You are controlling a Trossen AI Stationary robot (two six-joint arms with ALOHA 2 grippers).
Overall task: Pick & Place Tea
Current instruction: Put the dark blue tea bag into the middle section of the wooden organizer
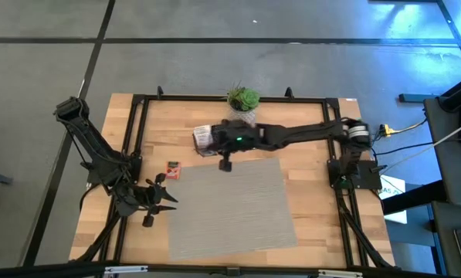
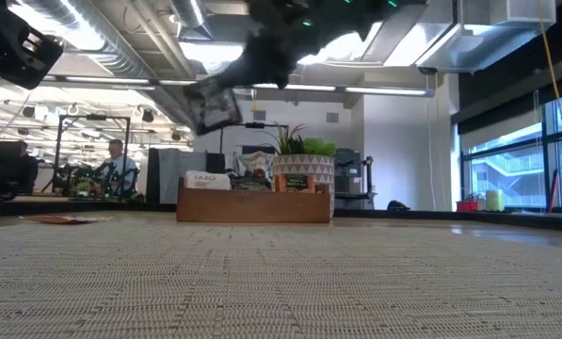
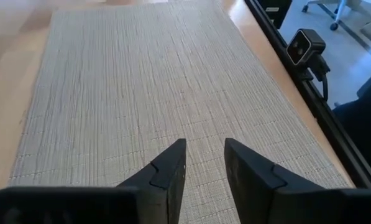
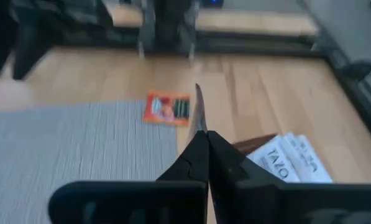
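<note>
One orange packet [image 4: 167,109] on wood beside mat [image 1: 230,205]; right fingers [image 4: 201,134] clamped on thin packet [image 4: 199,107]; left fingers [image 3: 173,167] apart over mat

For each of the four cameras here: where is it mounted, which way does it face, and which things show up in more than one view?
High view: overhead, straight down; both arms, grey mat, wooden tray, plant.
Low view: table height, facing across the mat at the tray; right gripper above, shut on a tea packet.
Left wrist view: left gripper, open, over the mat.
Right wrist view: right gripper clamping a thin packet edge-on.
Shared: the orange-red packet beside the mat appears in the high and right wrist views.
</note>
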